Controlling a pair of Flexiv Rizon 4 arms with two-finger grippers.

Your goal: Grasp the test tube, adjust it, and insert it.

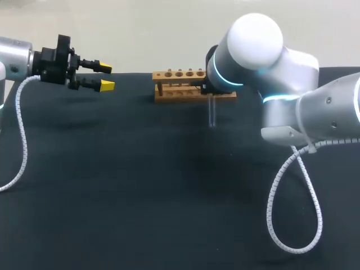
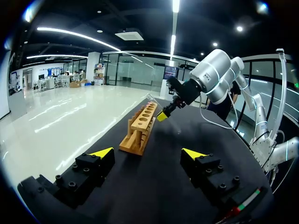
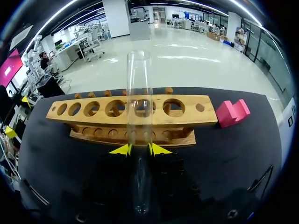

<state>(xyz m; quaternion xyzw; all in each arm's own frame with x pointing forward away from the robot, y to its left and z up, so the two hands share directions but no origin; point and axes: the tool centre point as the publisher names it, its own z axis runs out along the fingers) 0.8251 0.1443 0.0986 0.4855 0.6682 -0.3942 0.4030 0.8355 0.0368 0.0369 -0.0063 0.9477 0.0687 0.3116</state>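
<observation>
1. R gripper [image 3: 139, 149]: fingers pinched the test tube [image 3: 139, 93] from both sides, narrow gap. Grasp looked done.
2. Tube hung slanted just in front of the wooden rack [image 3: 131, 111], in no hole yet. Adjust and insert left.
3. Pink block [image 3: 232, 112] sat beside the rack's end on the black table [image 1: 140, 197].
4. L gripper [image 1: 107, 77]: well apart at the table's left, fingers spread, empty.
</observation>
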